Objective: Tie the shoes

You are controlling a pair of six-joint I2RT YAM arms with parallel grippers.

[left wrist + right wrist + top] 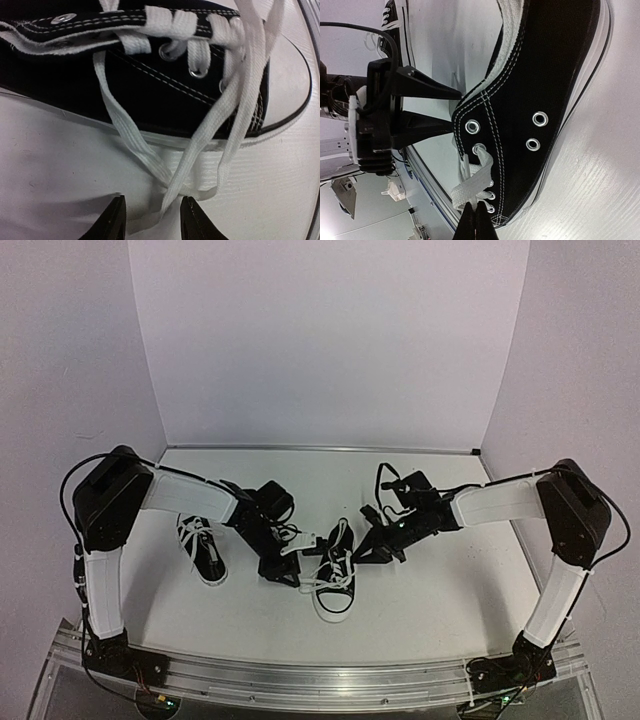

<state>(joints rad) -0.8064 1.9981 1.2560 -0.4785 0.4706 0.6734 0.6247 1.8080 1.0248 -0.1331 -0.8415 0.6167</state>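
Note:
Two black sneakers with white laces stand on the white table. One shoe [203, 552] is at the left and the other shoe [337, 583] is in the middle. My left gripper [281, 570] is low at the middle shoe's left side. In the left wrist view its jaws stand open [152, 217], and two loose lace strands [197, 150] cross on the table between the fingertips, ungripped. My right gripper [373, 548] is at that shoe's right side. In the right wrist view it is shut [475, 220] on a lace [475, 180] coming from an eyelet of the shoe [545, 75].
White walls close in the table at the back and both sides. An aluminium rail [320, 680] runs along the near edge. In the right wrist view the left gripper [455, 111] shows beyond the shoe, and the other shoe [395, 15] lies farther off.

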